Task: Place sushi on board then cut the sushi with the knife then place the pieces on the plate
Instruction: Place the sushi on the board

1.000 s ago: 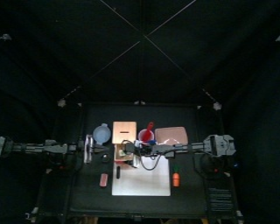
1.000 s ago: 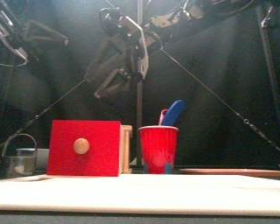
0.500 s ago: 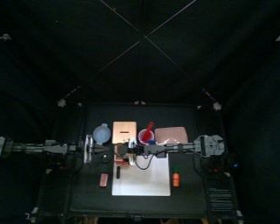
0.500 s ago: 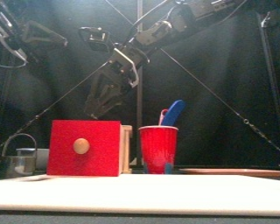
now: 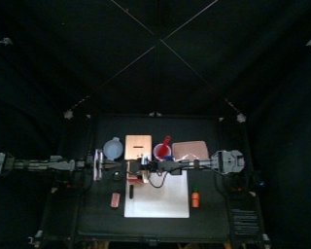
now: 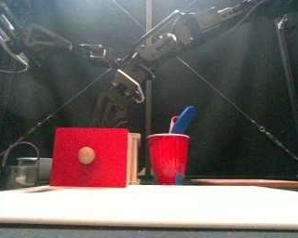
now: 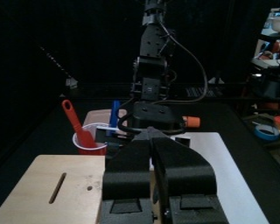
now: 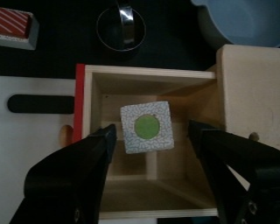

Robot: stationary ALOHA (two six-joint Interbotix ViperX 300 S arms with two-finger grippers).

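Two arms: the right arm is seen reaching in from its side past the middle, above the wooden box (image 5: 136,146); the left arm is held level over the left part of the desk (image 5: 93,219).
Right gripper (image 8: 152,133): spread wide open and empty, pointed down over the open drawer (image 8: 149,188), one jaw on either side of the sushi and clear of it.
Left gripper (image 7: 154,153): jaws pressed together, nothing held between them.
Sushi (image 8: 145,125): a single pale speckled block with a green centre is seen lying on the drawer floor, apart from the walls.
Drawer front (image 6: 89,158): red, with a round pale knob, turned toward the desk's front.
Cutting board (image 5: 158,202): white, laid at the front of the desk, a small black stick-like object seen on it.
Red cup (image 6: 168,156): stood upright just beside the box, with the blue knife (image 6: 185,118) and the red knife (image 7: 67,116) stuck in it.
Pink tray (image 5: 189,150): laid flat on the cup's far side from the box.
Bowl (image 5: 113,148): blue-grey, set beside the box on its left.
Cutter (image 8: 122,24): round, metal, placed near the bowl.
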